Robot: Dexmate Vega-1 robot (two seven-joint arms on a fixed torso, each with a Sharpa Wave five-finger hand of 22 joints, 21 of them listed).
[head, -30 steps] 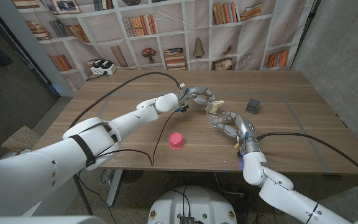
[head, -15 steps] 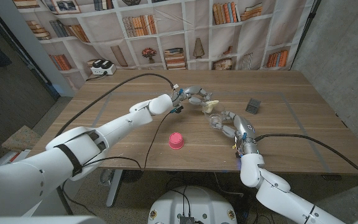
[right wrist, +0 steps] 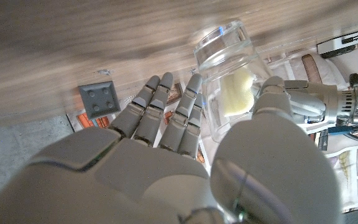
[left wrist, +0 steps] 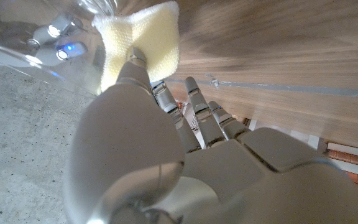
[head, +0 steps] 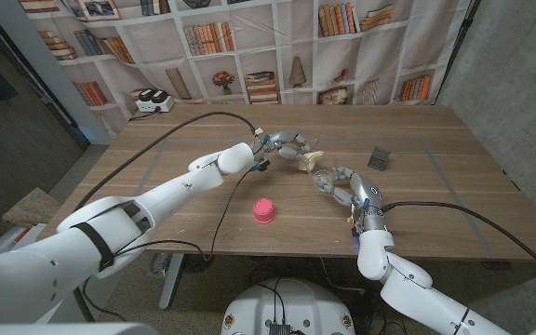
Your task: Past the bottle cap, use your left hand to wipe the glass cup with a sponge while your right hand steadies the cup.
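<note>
Now you wiped | left robot hand (head: 287,144) pinched sponge (head: 310,156) | right robot hand (head: 338,181) gripped glass cup (head: 324,177) | you needed soft rubs, steady cup.

A lab or test room dressed up as a study: a printed bookshelf backdrop (head: 249,37) hangs across the frame's top, bare grey concrete wall (head: 510,65) at right, long wooden table (head: 454,200) with trailing black cables (head: 180,130).

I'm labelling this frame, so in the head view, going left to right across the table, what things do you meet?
White box with dark buttons → pink bottle cap → left hand → sponge → glass cup → dark grey block.
</note>
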